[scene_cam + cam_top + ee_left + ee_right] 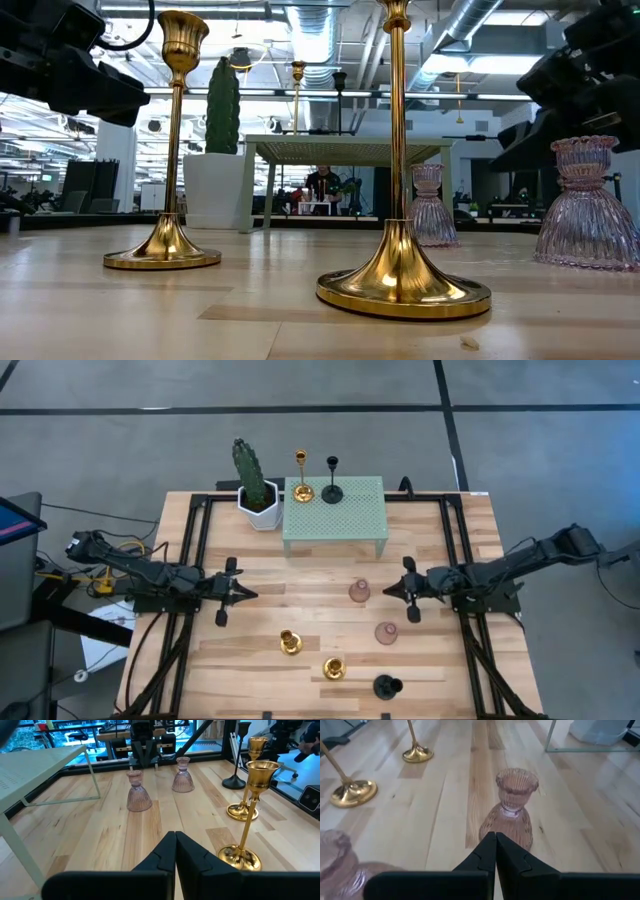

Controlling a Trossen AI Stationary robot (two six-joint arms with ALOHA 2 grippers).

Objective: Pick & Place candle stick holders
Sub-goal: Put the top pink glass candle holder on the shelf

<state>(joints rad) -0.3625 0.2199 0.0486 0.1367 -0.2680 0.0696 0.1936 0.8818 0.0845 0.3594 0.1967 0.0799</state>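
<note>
Two gold holders [290, 643] [333, 669], two pink glass holders [359, 592] [386, 632] and a black holder [386, 685] stand upright on their round bases on the wooden table. One gold holder [301, 491] and one black holder [332, 493] stand on the green perforated stand [340, 515]. My left gripper [248, 595] is shut and empty at the left-middle of the table. My right gripper [388, 591] is shut and empty, just right of the far pink holder [512, 815].
A green cactus in a white pot [256, 495] stands left of the green stand at the far edge. Black frame rails [195, 550] run along both table sides. The far pink holder stands between the grippers.
</note>
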